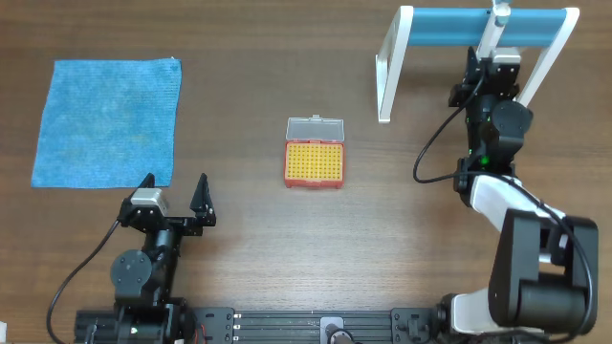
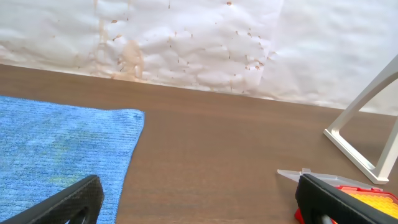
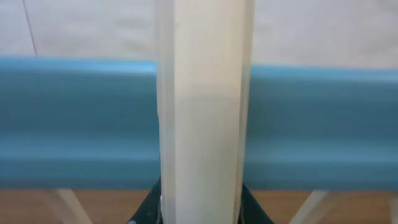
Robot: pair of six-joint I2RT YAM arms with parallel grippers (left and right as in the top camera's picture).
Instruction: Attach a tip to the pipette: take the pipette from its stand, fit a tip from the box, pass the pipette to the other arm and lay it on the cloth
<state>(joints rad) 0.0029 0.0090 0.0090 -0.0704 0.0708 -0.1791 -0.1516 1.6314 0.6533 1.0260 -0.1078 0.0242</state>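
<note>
The white pipette (image 1: 495, 33) hangs on the stand's blue bar (image 1: 449, 27) at the table's 1 o'clock, its long axis crossing the bar squarely from 12 to 6, head toward 12, with the right gripper (image 1: 491, 59) clamped on its body, while the left gripper (image 1: 175, 180) sits wide open at 7 o'clock.

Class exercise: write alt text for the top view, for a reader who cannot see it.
At the back right of the table, the right gripper meets a white pipette hanging on a blue-barred stand. An open box of yellow tips sits mid-table; a blue cloth lies at the left, the open left gripper near it.
</note>
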